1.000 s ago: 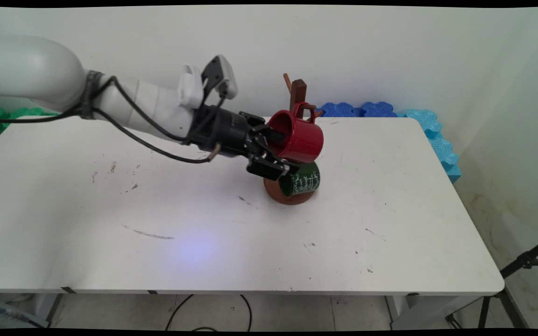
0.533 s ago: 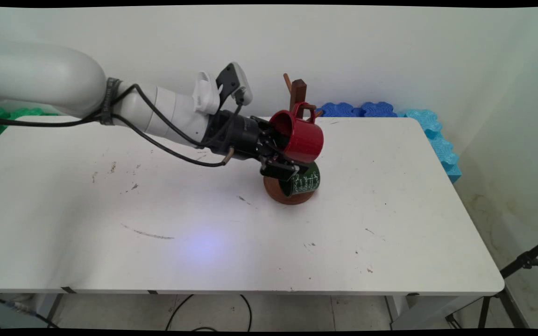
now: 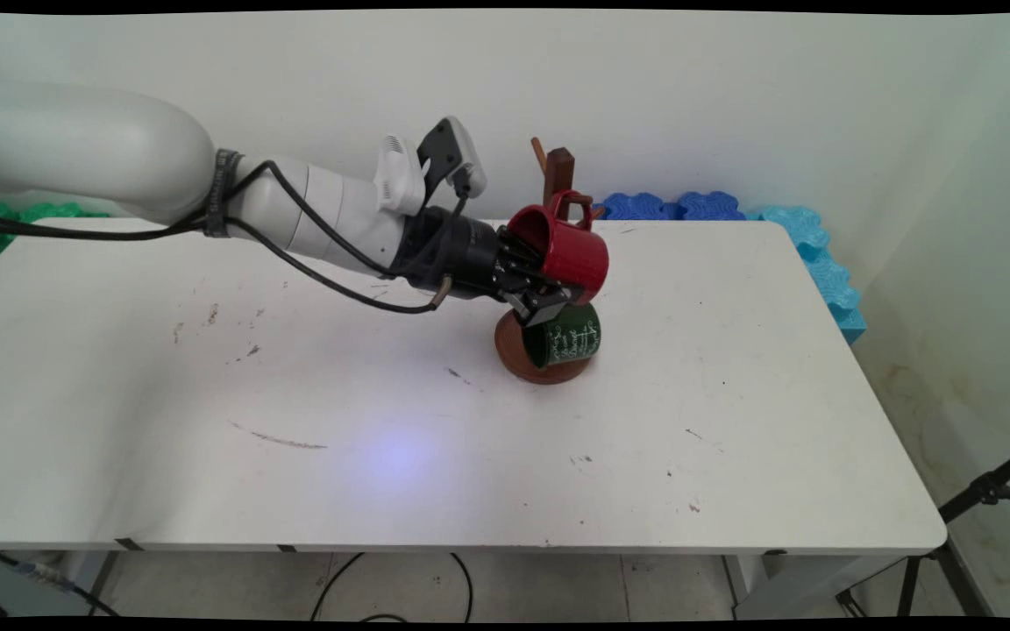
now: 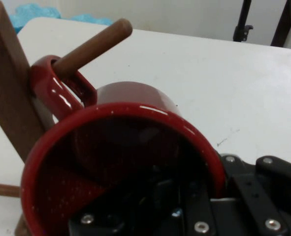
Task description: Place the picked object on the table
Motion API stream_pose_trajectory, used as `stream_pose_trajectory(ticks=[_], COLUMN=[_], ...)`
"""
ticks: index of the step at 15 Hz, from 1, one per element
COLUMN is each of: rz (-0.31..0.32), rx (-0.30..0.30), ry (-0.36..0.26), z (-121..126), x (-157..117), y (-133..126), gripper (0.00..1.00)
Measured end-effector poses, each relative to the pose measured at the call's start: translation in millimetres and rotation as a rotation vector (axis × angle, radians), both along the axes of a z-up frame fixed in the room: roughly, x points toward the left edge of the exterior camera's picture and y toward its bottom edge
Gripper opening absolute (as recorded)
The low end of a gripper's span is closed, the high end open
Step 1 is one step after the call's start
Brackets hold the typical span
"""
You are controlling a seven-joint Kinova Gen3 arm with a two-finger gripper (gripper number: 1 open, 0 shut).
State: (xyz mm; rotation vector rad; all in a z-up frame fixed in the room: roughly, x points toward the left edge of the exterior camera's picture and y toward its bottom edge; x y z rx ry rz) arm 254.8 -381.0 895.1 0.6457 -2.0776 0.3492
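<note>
The white rectangular desk (image 3: 733,421) carries a single group of objects at its far centre. The white robot arm (image 3: 321,210) enters from the left and extends nearly horizontally across the desk, with black cables (image 3: 330,280) looped beneath it.

A dark brown wooden mug stand (image 3: 559,171) rises from a round brown base (image 3: 514,355) resting on the desk; its square upright post (image 4: 5,83) bears round pegs (image 4: 93,44) that slant upward.

A glossy red ceramic mug (image 3: 571,254) hangs on the upper part of the stand, its handle (image 4: 51,86) looped over one peg. The mug lies on its side: its long axis runs roughly level, with the open mouth facing left toward the arm and its closed bottom pointing right.

Directly below it, a dark green mug with white lettering (image 3: 568,336) also lies sideways just above the base, mouth toward the left.

The black two-finger gripper (image 3: 544,285) meets the red mug at the lower part of its rim; in the hand view, one finger lies inside the mug and the other outside, so the gripper is clamped on the mug's wall.
</note>
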Motion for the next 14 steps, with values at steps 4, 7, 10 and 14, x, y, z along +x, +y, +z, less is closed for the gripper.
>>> stream_pose_trajectory(ticks=[4, 7, 10, 14], rz=[-0.005, -0.017, -0.034, -0.060], rx=[-0.006, -0.015, -0.023, -0.027], ry=[0.009, 0.021, 0.035, 0.054], z=[3, 10, 18, 31], x=[-2, -3, -2, 0], y=[0, 2, 7, 17], gripper=[0.00, 0.00, 0.00, 0.00])
